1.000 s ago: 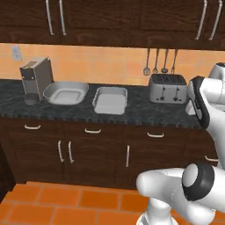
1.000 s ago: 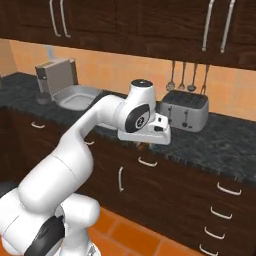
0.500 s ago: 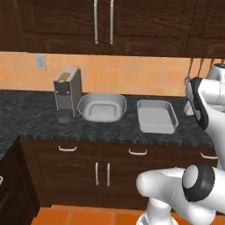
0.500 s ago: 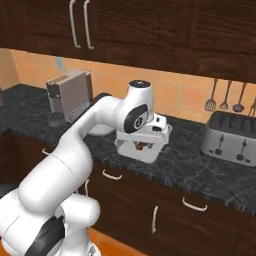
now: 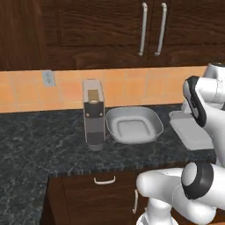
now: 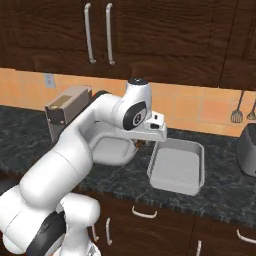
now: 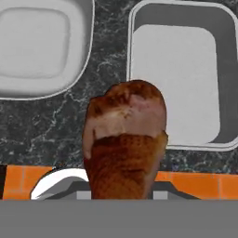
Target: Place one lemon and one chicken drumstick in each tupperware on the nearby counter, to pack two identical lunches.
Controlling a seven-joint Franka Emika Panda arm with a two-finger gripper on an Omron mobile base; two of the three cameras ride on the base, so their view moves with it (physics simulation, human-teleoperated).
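While the gripper pinches a chicken drumstick, the squarer tupperware and bowl-like tupperware lie on the counter just beyond it.

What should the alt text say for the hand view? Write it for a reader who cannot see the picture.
A reddish-brown chicken drumstick held in the gripper fills the lower middle, seen from above the dark speckled counter. Beyond it lie two empty light-grey tupperwares: a rounded one at upper left, a squarer one at upper right.
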